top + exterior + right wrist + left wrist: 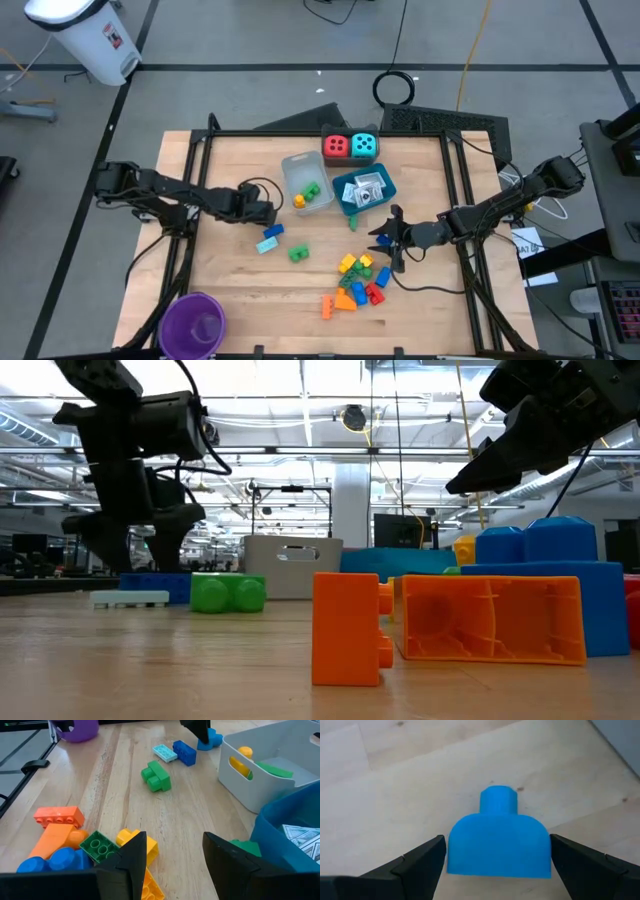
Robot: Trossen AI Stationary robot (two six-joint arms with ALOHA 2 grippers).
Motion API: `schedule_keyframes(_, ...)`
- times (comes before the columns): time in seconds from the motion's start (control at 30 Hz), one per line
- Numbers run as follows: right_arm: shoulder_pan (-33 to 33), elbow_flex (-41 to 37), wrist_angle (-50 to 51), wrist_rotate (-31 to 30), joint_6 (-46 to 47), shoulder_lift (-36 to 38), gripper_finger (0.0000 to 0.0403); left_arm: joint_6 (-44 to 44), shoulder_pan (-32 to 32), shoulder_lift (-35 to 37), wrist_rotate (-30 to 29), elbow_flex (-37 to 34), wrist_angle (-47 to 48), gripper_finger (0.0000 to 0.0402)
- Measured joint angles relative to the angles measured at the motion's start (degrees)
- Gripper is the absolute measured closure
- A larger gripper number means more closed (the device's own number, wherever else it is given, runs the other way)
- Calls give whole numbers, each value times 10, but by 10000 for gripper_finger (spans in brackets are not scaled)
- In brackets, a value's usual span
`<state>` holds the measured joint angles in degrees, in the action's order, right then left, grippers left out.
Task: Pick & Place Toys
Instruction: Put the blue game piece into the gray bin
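Left wrist view is filled, nearest the lens, by a blue brick [499, 840] lying on the tabletop [395, 780] between the two spread fingers of the left pincer [495, 865]; the fingers stand apart on either side of it and are not yet pressed against it, so the pincer is judged to be lined up for a grasp. In the high view this left pincer [262, 213] is seen just beside the grey tray [306, 183], where a green and a yellow piece already lie, which suggests the tray is the drop place. A little farther out, a pale brick [268, 244], another blue brick [273, 232] and a green brick [298, 254] lie loose on the wood. Across the tabletop, the right pincer [385, 240] hangs above the far edge of the mixed pile of bricks [356, 281], its fingers partly apart and nothing held between them. Farthest back, the blue tray [364, 190] holds printed packets, and the red die [336, 146] and cyan die [365, 146] sit side by side, touching, behind both trays.
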<state>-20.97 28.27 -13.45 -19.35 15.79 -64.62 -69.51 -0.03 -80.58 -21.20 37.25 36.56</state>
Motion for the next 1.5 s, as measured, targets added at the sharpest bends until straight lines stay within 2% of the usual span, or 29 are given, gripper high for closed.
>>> schedule_keyframes(0.27, 0, 0, 0, -2, -2, 0, 236, 50, 1, 0, -16, -23, -71, 46)
schedule_keyframes(0.87, 30, 0, 0, -3, 0, 0, 236, 63, 1, 0, -3, -23, -73, 46)
schedule_keyframes(0.97, 30, 0, 0, -3, 0, 0, 236, 85, 1, 0, 0, -23, -74, 60)
schedule_keyframes(1.1, 30, 0, 0, -3, 0, 0, 236, 120, 1, 0, 15, -23, -94, 100)
schedule_keyframes(1.5, 30, 0, 0, -1, 0, 0, 236, 186, 7, 0, 31, 33, -108, 100)
